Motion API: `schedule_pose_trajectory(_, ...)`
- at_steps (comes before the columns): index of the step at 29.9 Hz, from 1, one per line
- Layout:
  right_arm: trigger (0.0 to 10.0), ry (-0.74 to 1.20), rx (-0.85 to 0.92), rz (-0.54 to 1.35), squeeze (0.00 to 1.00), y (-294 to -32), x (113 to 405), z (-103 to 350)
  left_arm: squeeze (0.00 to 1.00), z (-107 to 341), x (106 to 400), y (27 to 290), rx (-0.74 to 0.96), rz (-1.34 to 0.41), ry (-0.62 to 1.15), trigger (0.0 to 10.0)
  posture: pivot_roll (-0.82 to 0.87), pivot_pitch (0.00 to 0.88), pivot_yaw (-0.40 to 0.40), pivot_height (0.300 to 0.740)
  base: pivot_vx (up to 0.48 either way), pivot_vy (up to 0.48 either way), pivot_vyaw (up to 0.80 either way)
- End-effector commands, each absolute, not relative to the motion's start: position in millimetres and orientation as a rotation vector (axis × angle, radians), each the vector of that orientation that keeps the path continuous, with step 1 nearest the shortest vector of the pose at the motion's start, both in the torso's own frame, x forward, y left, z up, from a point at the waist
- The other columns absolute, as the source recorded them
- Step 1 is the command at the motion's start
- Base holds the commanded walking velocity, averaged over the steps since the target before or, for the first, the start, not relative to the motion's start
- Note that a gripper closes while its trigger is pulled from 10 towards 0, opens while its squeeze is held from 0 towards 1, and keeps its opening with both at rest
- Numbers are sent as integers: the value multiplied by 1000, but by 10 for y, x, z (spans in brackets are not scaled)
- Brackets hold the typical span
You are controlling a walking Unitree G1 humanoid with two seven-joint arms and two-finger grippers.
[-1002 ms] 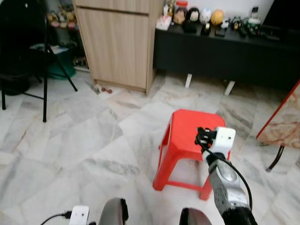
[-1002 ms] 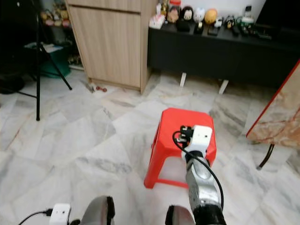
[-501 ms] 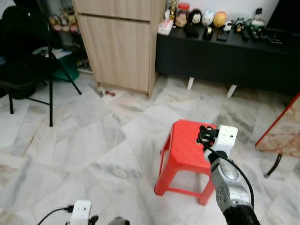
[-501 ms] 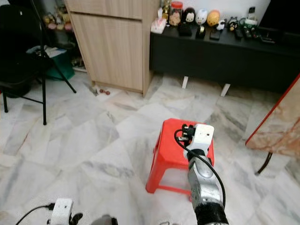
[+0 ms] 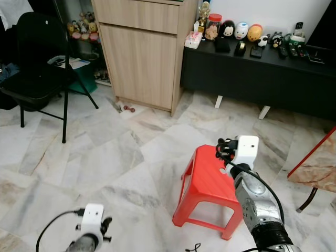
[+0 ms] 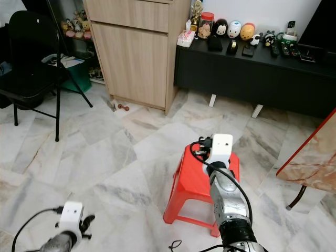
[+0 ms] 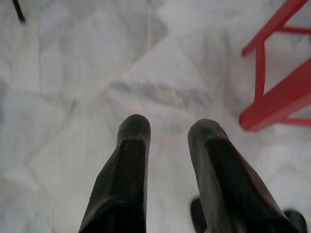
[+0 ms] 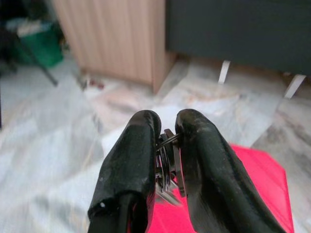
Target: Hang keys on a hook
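**Keys in hand, no hook yet found**

The right gripper has its two black fingers pinched tight on the keys, a small bunch of metal rings and blades wedged between the pads. In the head views that gripper sits at centre right of the frame, above one red stool. The left gripper hangs low at the lower left, its fingers parted and holding nothing.

The step in hand looks like carrying: the keys are picked up and no hook can be made out (it may lie outside the frame). Next, I judge, the robot must find the hook and bring the ring to it.

Around: one wooden cabinet, one black chair, one dark low sideboard.
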State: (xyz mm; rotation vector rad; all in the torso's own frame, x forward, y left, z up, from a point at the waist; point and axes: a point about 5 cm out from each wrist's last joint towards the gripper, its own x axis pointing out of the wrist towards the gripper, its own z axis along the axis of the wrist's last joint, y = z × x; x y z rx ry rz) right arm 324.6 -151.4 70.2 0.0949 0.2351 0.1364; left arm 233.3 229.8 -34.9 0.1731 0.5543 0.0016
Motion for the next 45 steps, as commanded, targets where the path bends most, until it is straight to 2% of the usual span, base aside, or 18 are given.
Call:
schedule_pose_trajectory(1, 10000, 310, 39, 217, 0, -1451, 3249, 650, 0, -241, 2443, 2292, 221, -37, 487, 10000, 86, 41, -84, 740, 0, 0, 0)
schedule_pose_trajectory(3, 10000, 326, -57, 302, 0, -1399, 3238, 634, 0, -118, 2563, 2283, 226, -52, 415, 10000, 86, 39, -85, 740, 0, 0, 0)
schedule_pose_trajectory(6, 10000, 314, -107, 364, 0, -1384, 3277, 690, 0, 37, 2703, 2254, 227, -87, 335, 10000, 86, 32, -88, 740, 0, 0, 0)
schedule_pose_trajectory(13, 10000, 294, -205, 487, 0, -1311, 3360, 820, 0, 194, 2807, 2217, 248, -165, 261, 10000, 74, 28, -84, 740, 0, 0, 0)
schedule_pose_trajectory(17, 10000, 201, -388, 796, 0, -1073, 3325, 981, 0, 400, 2881, 2160, 289, -327, 180, 10000, 80, 12, -86, 740, 0, 0, 0)
schedule_pose_trajectory(21, 10000, 212, -426, 868, 0, -1057, 3310, 981, 0, 498, 2900, 2127, 281, -377, 140, 10000, 90, 6, -88, 740, 0, 0, 0)
schedule_pose_trajectory(23, 10000, 183, -473, 988, 0, -1016, 3254, 1011, 0, 583, 2908, 2092, 270, -421, 112, 10000, 90, 0, -91, 740, 0, 0, 0)
schedule_pose_trajectory(29, 10000, 143, -492, 1177, 0, -921, 3148, 1074, 0, 649, 2884, 2011, 259, -536, 123, 10000, 97, 0, -96, 740, 0, 0, 0)
schedule_pose_trajectory(34, 10000, 137, -530, 1211, 0, -814, 3148, 1062, 0, 603, 2798, 1914, 263, -667, 184, 10000, 99, 5, -97, 740, 0, 0, 0)
schedule_pose_trajectory(40, 10000, 101, -527, 1378, 0, -651, 3000, 1125, 0, 651, 2824, 1876, 209, -678, 174, 10000, 95, 34, -101, 740, 0, 0, 0)
schedule_pose_trajectory(45, 10000, 107, -534, 1417, 0, -630, 2973, 1110, 0, 667, 2777, 1869, 194, -724, 201, 10000, 98, 45, -102, 740, 0, 0, 0)
